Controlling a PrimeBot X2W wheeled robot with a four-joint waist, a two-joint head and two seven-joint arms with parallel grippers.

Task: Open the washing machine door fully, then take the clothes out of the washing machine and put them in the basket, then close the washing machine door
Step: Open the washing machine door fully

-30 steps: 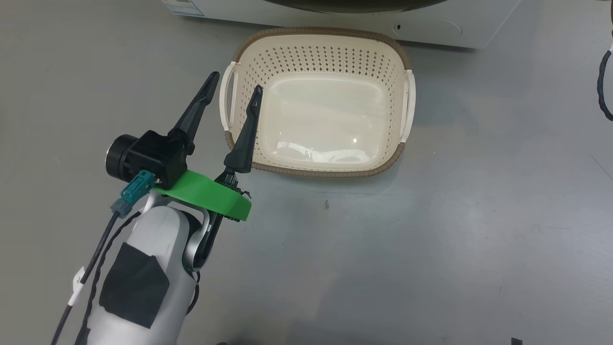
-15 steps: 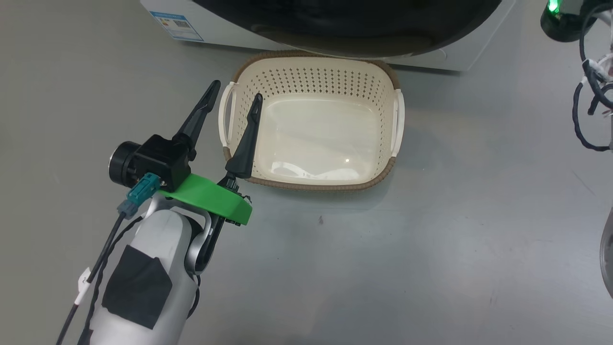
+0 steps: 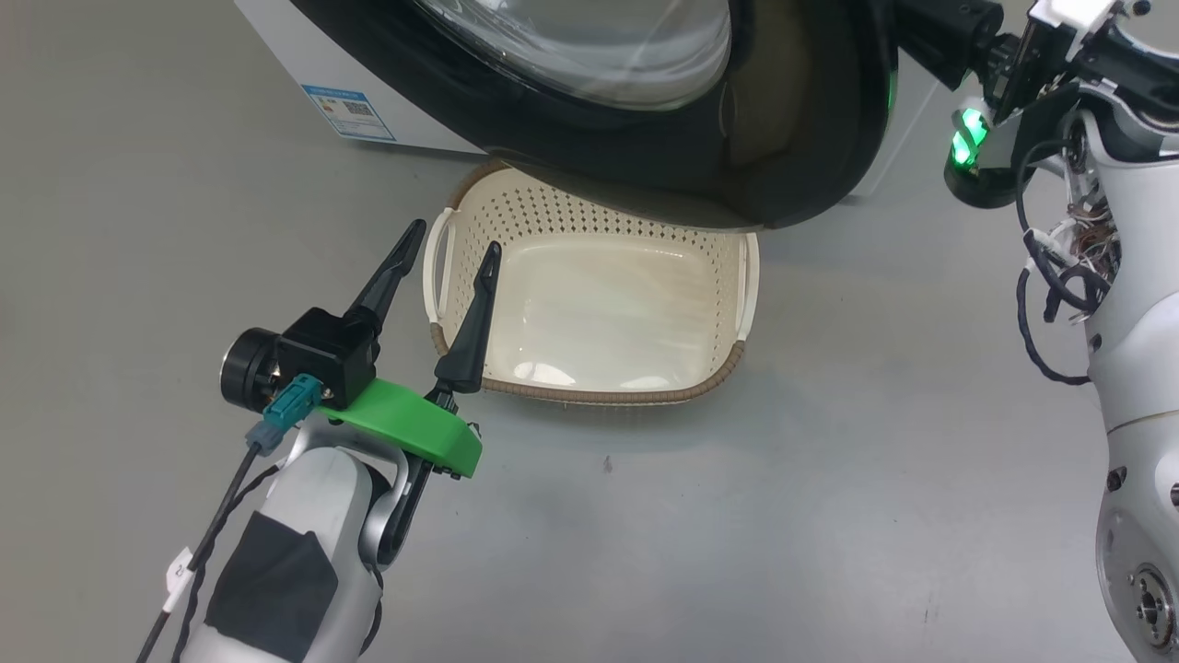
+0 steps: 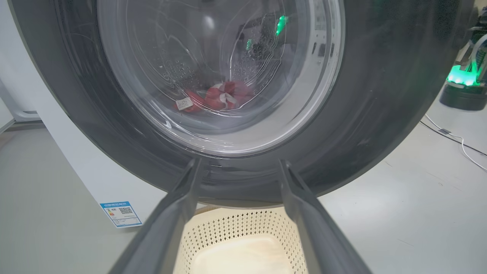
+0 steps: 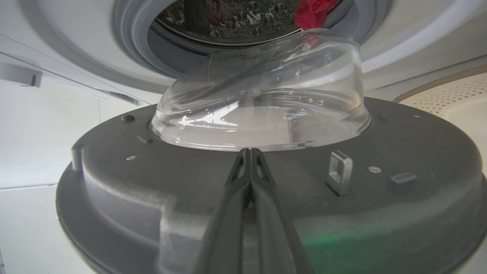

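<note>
The washing machine door [image 3: 755, 138], black-rimmed with a glass bowl, stands partly open over the far end of the cream basket [image 3: 737, 276]. Through the glass, red clothes [image 4: 217, 97] lie in the drum of the white washing machine [image 3: 304, 55]. My left gripper [image 3: 454, 238] is open and holds nothing. It hangs over the basket's left handle and points at the door [image 4: 380, 95]. My right gripper [image 5: 249, 152] is shut, its tips against the door's grey inner face [image 5: 152, 182] below the glass bowl [image 5: 258, 95]. Clothes [image 5: 312, 9] show in the drum opening beyond.
Grey floor spreads left, right and in front of the basket. My right arm [image 3: 1133, 276], with loose cables and a green light, stands at the right beside the door's edge. A blue sticker [image 3: 348, 112] marks the machine's lower front. A cable [image 4: 456, 139] lies on the floor.
The head camera has tilted up, so the basket and left gripper sit lower in the picture. The door and my right arm have come into view. The left gripper stays open.
</note>
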